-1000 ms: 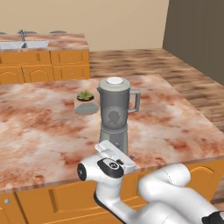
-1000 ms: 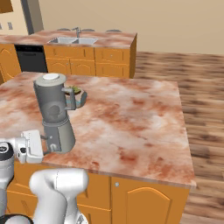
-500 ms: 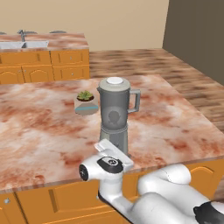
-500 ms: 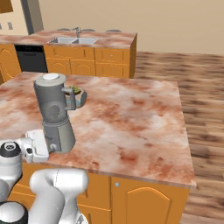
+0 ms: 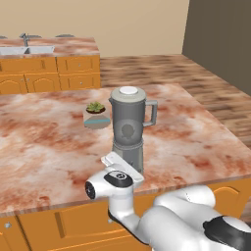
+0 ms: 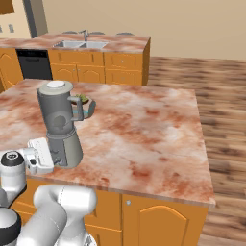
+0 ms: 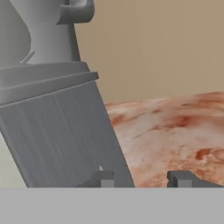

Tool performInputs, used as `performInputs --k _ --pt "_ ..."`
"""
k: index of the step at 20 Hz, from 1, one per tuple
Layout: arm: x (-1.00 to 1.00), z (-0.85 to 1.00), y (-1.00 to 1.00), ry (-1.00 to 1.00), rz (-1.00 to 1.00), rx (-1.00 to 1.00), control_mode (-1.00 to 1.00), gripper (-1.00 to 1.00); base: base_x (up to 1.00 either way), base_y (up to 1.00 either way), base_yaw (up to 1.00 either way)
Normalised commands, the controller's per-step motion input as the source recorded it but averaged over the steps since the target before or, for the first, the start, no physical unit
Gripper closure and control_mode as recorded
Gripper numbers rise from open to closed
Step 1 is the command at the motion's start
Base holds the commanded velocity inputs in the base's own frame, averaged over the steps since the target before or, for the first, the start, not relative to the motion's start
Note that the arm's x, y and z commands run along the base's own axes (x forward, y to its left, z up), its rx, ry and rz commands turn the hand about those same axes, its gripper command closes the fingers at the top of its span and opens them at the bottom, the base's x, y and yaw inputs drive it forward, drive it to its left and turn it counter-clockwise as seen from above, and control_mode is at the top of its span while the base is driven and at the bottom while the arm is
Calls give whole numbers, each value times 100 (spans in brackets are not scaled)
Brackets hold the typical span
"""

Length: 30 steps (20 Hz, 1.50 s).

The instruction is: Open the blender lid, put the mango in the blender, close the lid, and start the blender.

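Tool (image 7: 142,178) fingertips stand partly apart (holding nothing), one fingertip (image 7: 103,178) against the blender (image 7: 61,131) base.

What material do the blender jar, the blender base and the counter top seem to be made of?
Blender jar: probably smoky plastic or glass; you partly see through it.
Blender base: looks like brushed metal; grey with fine vertical streaks.
Counter top: seems polished stone such as marble or granite; mottled reddish-brown and cream veins.

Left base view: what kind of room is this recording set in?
A rendered home kitchen: a reddish marble-patterned island counter on orange wooden cabinets, a steel double sink with faucet behind, and a tall grey blender.
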Motion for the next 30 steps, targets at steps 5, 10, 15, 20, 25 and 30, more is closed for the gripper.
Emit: performInputs --k 5,10,15,20,25,30 --pt "27 -22 -1 -13 1 3 -100 -100 0 0 0" --pt "0 -6 -10 -23 4 6 -100 -100 0 0 0" --pt "0 0 -12 -24 4 7 -100 -100 0 0 0" --pt "2 1 -9 -21 5 5 -100 -100 0 0 0" --pt "31 0 -9 -21 12 10 -100 -100 0 0 0" --pt "38 -7 -4 -16 15 10 -100 -100 0 0 0"
